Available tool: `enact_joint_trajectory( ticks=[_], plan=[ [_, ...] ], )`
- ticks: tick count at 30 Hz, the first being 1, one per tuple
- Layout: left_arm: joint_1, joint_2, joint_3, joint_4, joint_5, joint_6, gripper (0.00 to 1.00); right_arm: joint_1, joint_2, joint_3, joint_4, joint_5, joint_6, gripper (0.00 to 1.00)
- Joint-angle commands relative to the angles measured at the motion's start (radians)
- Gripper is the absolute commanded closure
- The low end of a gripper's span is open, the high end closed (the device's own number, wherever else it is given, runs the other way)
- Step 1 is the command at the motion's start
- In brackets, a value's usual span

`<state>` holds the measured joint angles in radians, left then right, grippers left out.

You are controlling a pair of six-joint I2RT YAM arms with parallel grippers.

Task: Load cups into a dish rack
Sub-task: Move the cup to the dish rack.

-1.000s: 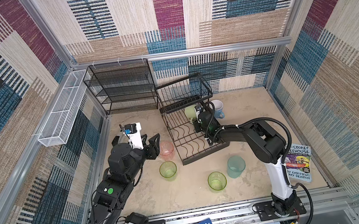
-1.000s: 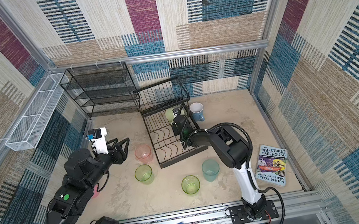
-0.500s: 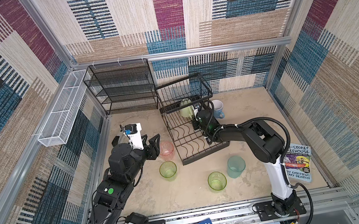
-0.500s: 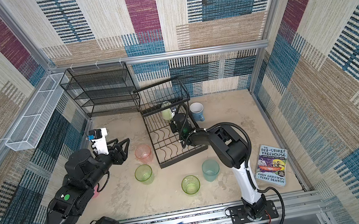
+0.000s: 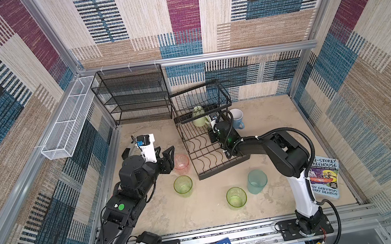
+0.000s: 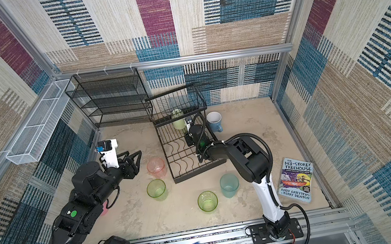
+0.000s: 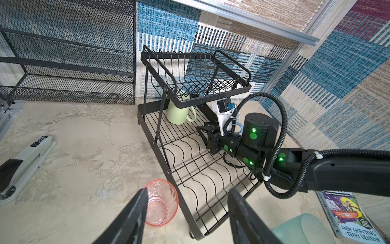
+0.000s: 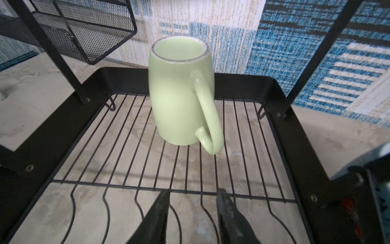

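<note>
Since a second ago the right gripper (image 8: 193, 193) has let go of the pale green mug (image 8: 179, 95) and drawn back from it. Its jaws now stand parted and empty above the wavy slots of the dish rack (image 5: 224, 167).

One cup is loaded. The mug stands at the back of the rack's lower tray, under the raised basket (image 7: 211, 96), apparently mouth down and leaning slightly. The basket itself holds nothing.

Six cups look left to do, all outside the rack on the floor:
- The light blue mug (image 5: 237, 119) is just beside the rack's far right corner.
- The translucent pink tumbler (image 5: 181, 162) is close against the rack's left side.
- Two green tumblers (image 5: 183, 185) (image 5: 236, 197) and the teal tumbler (image 5: 257, 181) stand upright in front of the rack.
- A pink cup (image 6: 103, 209) shows only as a sliver under the left arm, well left of the rack.

The left gripper (image 7: 187, 191) hangs with its jaws spread wide and holds nothing. Its fingers are high up, well clear of the pink tumbler, which is probably the next cup to go in.
</note>
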<state>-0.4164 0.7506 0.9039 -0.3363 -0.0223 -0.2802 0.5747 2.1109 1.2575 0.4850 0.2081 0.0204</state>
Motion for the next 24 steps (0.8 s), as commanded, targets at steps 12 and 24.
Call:
enact_joint_trajectory(
  ticks=[12,24],
  plan=[
    [0.003,0.005,-0.003,-0.002,-0.020,-0.010,0.28,0.003,-0.164,-0.250,0.148,-0.088,-0.024,0.34],
    [0.000,0.025,0.031,-0.079,-0.053,-0.056,0.27,0.047,-0.402,-0.472,0.124,-0.117,0.005,0.22]
  ],
)
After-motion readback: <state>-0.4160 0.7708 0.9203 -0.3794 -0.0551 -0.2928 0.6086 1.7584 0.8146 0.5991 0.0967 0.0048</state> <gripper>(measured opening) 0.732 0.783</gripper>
